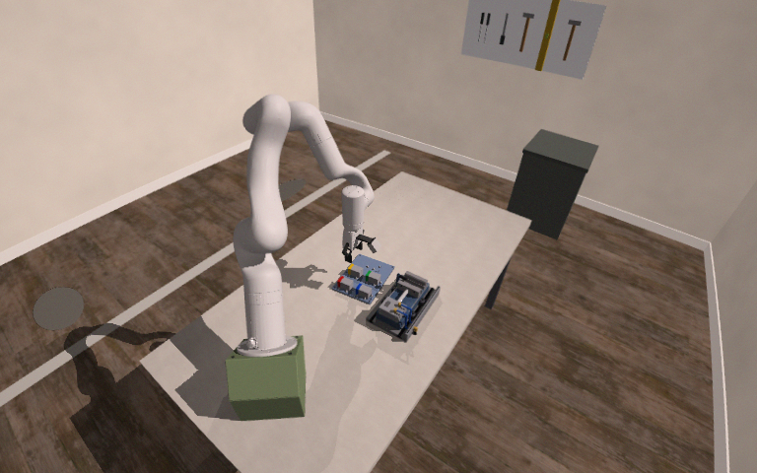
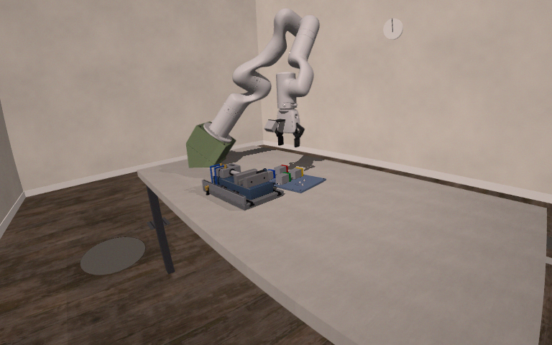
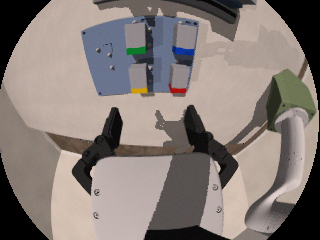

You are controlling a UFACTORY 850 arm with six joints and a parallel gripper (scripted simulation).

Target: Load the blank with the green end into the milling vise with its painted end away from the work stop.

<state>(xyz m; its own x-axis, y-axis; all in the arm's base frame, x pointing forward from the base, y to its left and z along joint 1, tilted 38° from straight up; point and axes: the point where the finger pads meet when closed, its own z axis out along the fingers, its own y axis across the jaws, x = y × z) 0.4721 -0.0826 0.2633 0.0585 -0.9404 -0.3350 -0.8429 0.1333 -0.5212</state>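
The green-ended blank [image 1: 374, 277] [image 2: 282, 178] [image 3: 135, 37] stands on the blue infeed plate [image 1: 383, 267] [image 2: 313, 182] [image 3: 95, 70], its green end toward the yellow-ended blank [image 1: 355, 273] [image 3: 138, 75]. The blue-ended blank [image 1: 365, 293] [image 3: 185, 36] and red-ended blank [image 1: 346, 286] [image 3: 179, 76] stand beside them. My gripper [image 1: 353, 252] [image 2: 288, 144] [image 3: 152, 113] is open and empty, high above the table, off the plate's yellow-and-red side. The vise's fixed jaw [image 1: 416, 279] [image 2: 256, 180] is the end block away from the hoses. The work stop and low bars cannot be made out.
The vise's grey side rail [image 1: 427, 306] [image 2: 226, 195] runs along its outer side. Blue hoses [image 2: 211, 175] rise at its other end. Small pegs [image 2: 302, 181] [image 3: 110, 55] stand on the plate beside the green-ended blank. The green robot base [image 1: 266, 378] [image 2: 207, 146] [image 3: 289, 95] stands at one table end.
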